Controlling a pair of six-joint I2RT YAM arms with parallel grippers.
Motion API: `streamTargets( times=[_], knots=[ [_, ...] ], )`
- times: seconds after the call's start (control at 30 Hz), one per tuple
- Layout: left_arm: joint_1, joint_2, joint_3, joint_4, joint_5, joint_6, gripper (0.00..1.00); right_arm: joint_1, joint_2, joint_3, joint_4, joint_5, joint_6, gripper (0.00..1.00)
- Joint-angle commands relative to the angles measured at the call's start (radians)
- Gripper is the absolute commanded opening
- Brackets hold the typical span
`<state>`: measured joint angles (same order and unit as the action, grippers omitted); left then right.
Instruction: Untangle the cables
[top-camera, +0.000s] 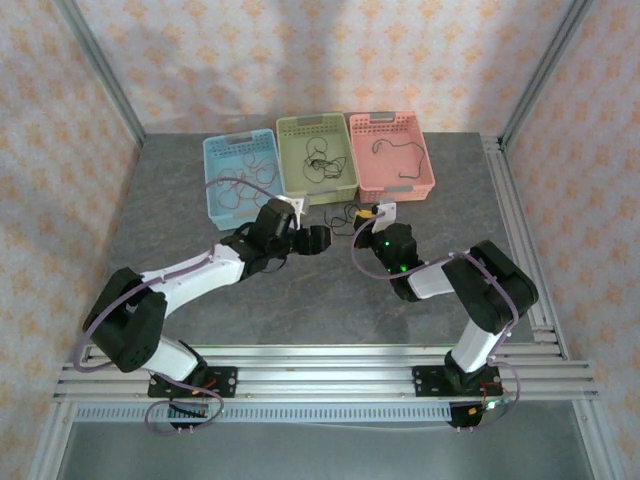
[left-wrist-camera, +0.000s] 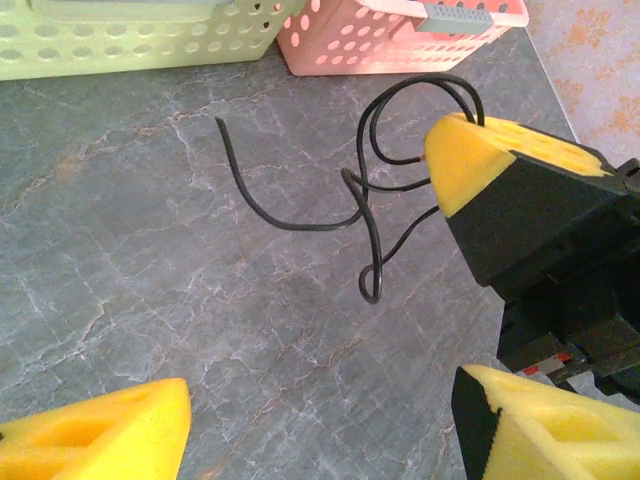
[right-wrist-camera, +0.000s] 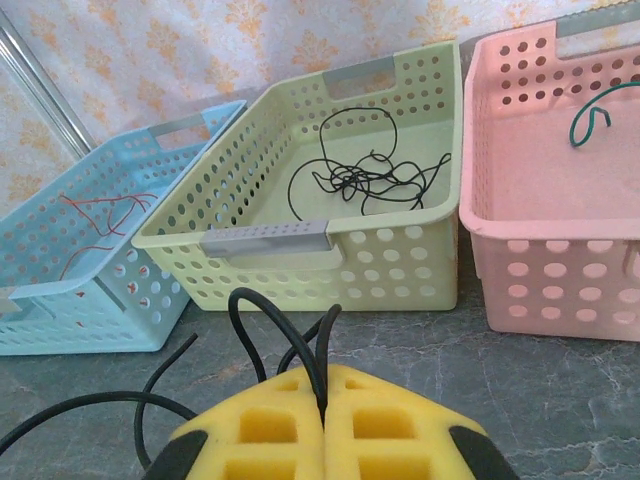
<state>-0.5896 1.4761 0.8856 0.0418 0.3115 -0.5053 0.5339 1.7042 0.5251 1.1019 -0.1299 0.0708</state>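
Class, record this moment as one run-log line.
right end effector: shut on black cable | left end effector: open, empty, facing cable | blue basket: red cables | green basket: black cables

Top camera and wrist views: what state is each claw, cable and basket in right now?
Left gripper: open, empty.
Right gripper: shut on black cable.
Black cable: looped, crossing itself.
Blue basket: holds red cables.
Green basket: holds tangled black cables.
Pink basket: holds one green cable.

Blue basket (right-wrist-camera: 100, 300), green basket (right-wrist-camera: 380, 260), pink basket (right-wrist-camera: 560, 280) are seen. Table (left-wrist-camera: 200, 300) is veined grey; wall (right-wrist-camera: 200, 50) patterned w/ orange florets. Black cables (right-wrist-camera: 372, 182), red cables (right-wrist-camera: 100, 215) noted; pads (right-wrist-camera: 380, 400) yellow.
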Motion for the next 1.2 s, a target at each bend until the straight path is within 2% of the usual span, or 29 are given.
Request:
streamTargets(
  times=[0.0,0.3,0.7,1.17],
  knots=[
    [-0.007,0.006,0.03,-0.011,0.015,0.02,0.7,-0.003,-0.017,-0.008,0.067,-0.026,0.014,0.0],
    [-0.007,0.015,0.039,-0.017,0.021,0.019,0.68,-0.003,0.003,-0.027,0.181,-0.096,0.03,0.0],
    [-0.007,0.018,0.043,-0.023,0.016,0.017,0.58,-0.001,0.021,-0.039,0.261,-0.156,0.044,0.0],
    [0.002,-0.005,0.019,-0.019,-0.029,-0.008,0.59,-0.001,0.024,-0.025,0.24,-0.208,0.055,0.0]
  ],
)
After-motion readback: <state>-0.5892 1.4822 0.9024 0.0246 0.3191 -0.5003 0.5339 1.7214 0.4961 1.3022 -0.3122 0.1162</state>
